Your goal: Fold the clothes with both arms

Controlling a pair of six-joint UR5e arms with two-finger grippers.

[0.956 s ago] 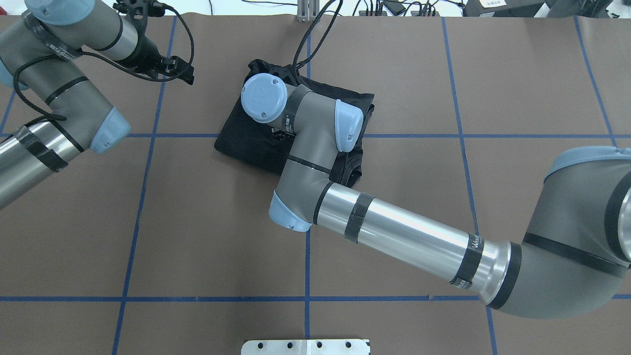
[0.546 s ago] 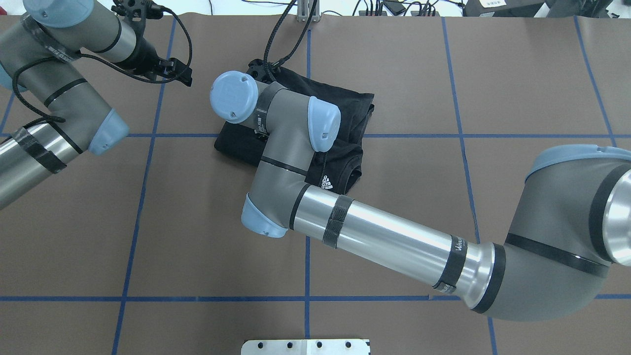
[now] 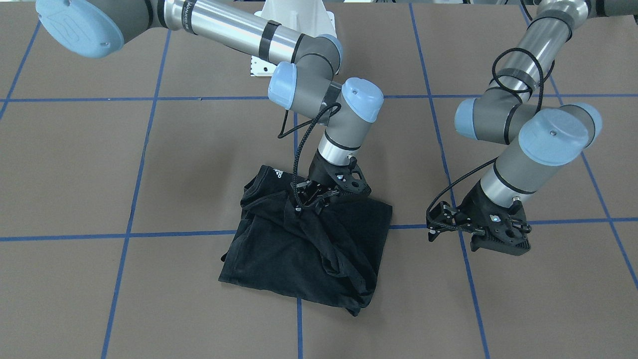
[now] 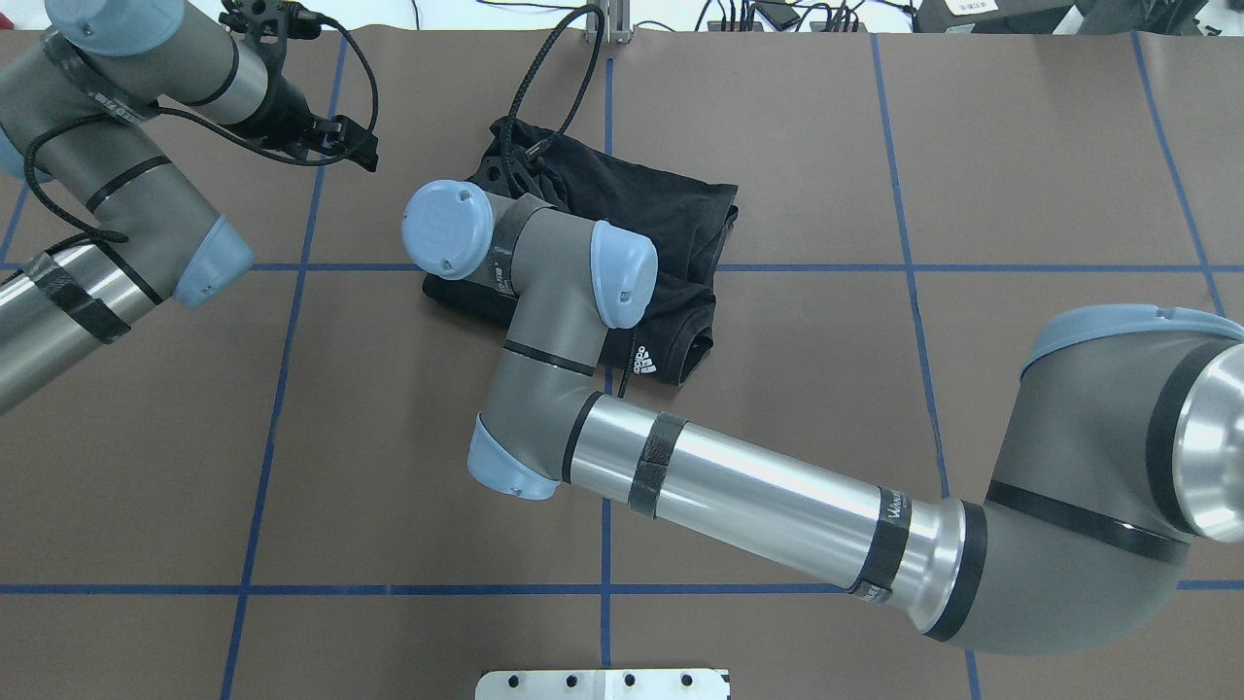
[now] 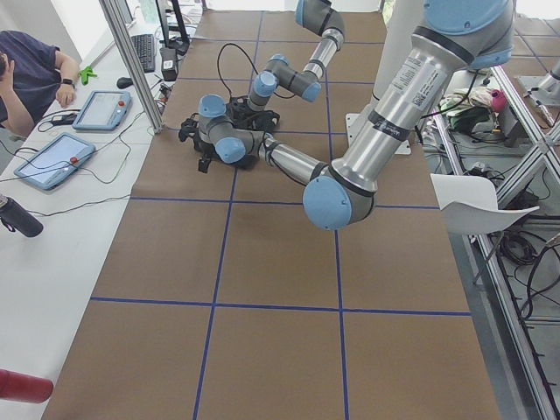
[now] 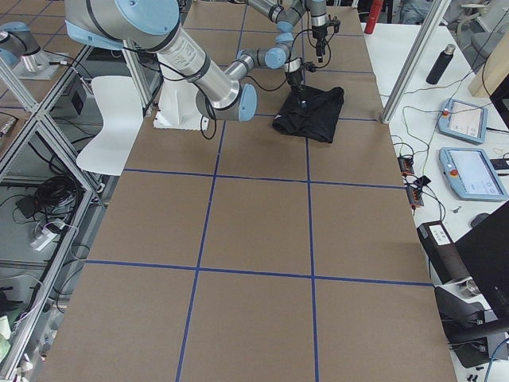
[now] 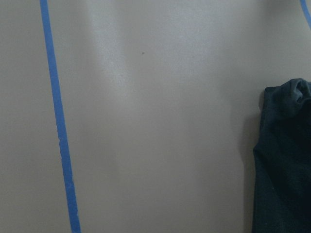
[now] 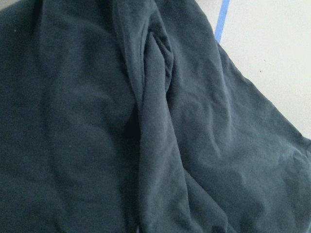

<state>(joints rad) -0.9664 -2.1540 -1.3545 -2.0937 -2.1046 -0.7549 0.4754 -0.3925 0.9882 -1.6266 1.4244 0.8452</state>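
In the front-facing view, the black short-sleeved cotton T-shirt lies roughly folded on the brown, blue-taped bench. The black two-finger right hand sits at a raised ridge of the cloth; whether it is clamped on the cloth cannot be told. The black left hand hangs beside the shirt and holds nothing; its fingers are wide open.

In the overhead view, a pull by the right hand alone could drag the whole stack and undo the fold.

In the right wrist view, the loose wrinkles show that several layers could be pinched together.

R arm slants from near right across mid table, wrist over near-left part of T-shirt: blocks approach from near side. Its cable loops above shirt's far-left corner. Shirt's right + far-right edges open. L gripper hangs far left, well apart; bare strip btwn. Frame post at far edge, centre.
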